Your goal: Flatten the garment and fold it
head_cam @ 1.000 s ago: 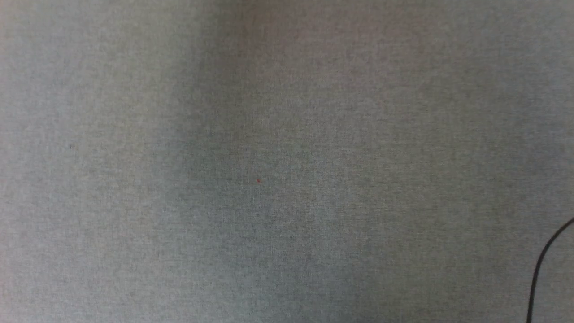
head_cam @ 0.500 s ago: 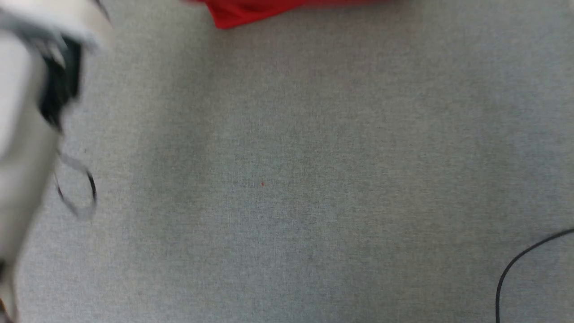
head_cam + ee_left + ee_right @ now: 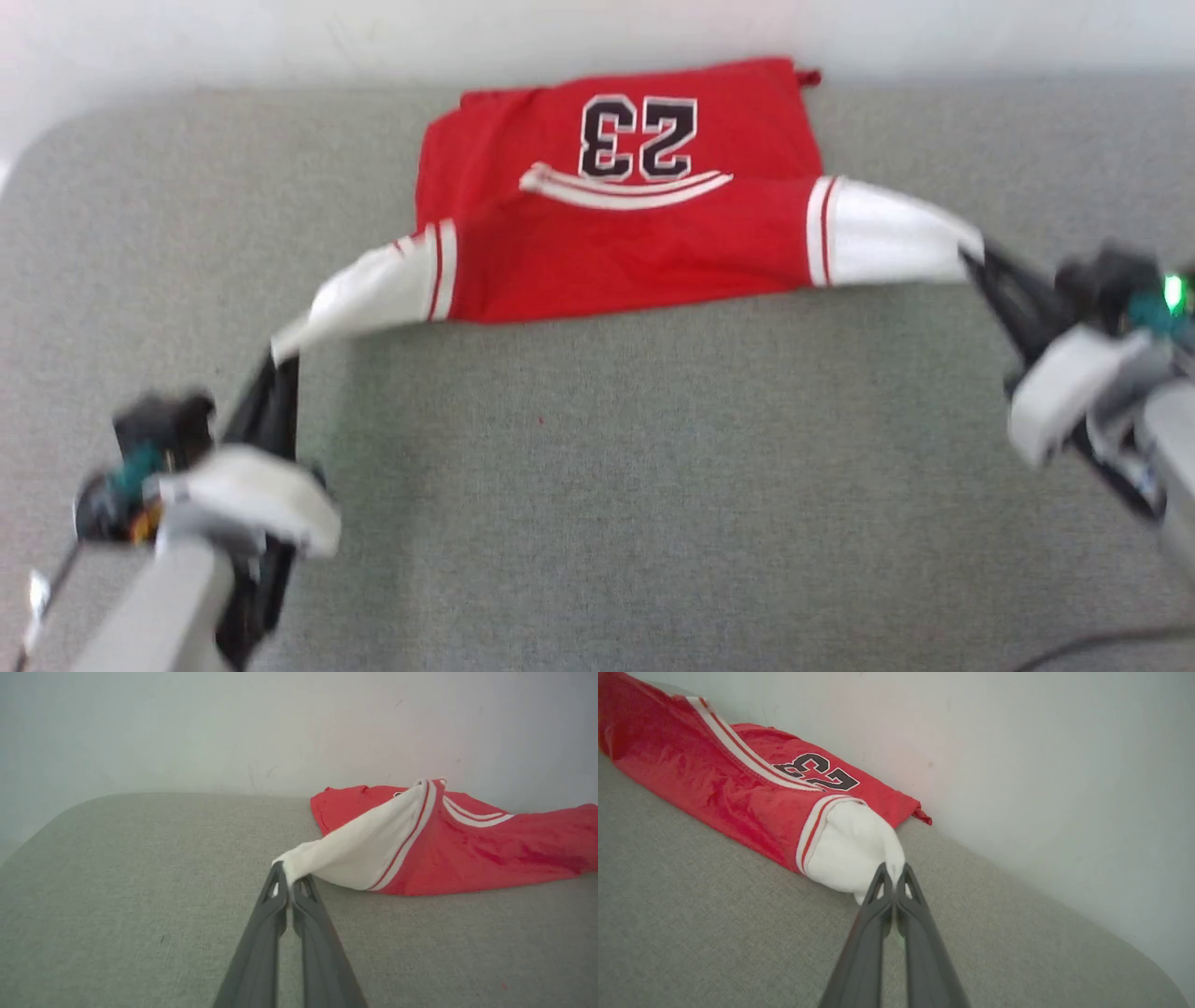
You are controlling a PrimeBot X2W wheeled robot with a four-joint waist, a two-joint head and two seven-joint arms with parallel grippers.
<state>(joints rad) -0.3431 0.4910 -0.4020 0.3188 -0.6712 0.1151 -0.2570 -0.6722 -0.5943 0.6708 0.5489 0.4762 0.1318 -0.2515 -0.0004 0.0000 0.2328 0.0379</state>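
Note:
The garment (image 3: 616, 243), a red jersey T-shirt with white sleeves and an upside-down "23", lies at the far side of the grey table, its upper part doubled over itself. My left gripper (image 3: 277, 359) is shut on the tip of the left white sleeve (image 3: 373, 291), pulled out to the near left. At the right, my right gripper (image 3: 971, 257) is shut on the other white sleeve (image 3: 887, 245). The left wrist view shows the garment (image 3: 467, 849) and that gripper (image 3: 286, 879) pinching its sleeve. In the right wrist view the garment (image 3: 714, 779) trails from that gripper (image 3: 893, 877).
The grey cloth-covered table (image 3: 653, 485) stretches toward me, with a rounded far-left corner (image 3: 56, 140). A white wall (image 3: 280, 37) runs right behind the garment. A dark cable (image 3: 1102, 644) lies at the near right edge.
The head camera has tilted up: earlier it showed bare table, then a red hem at the top. Now the whole garment and both grippers holding the sleeves are in view.

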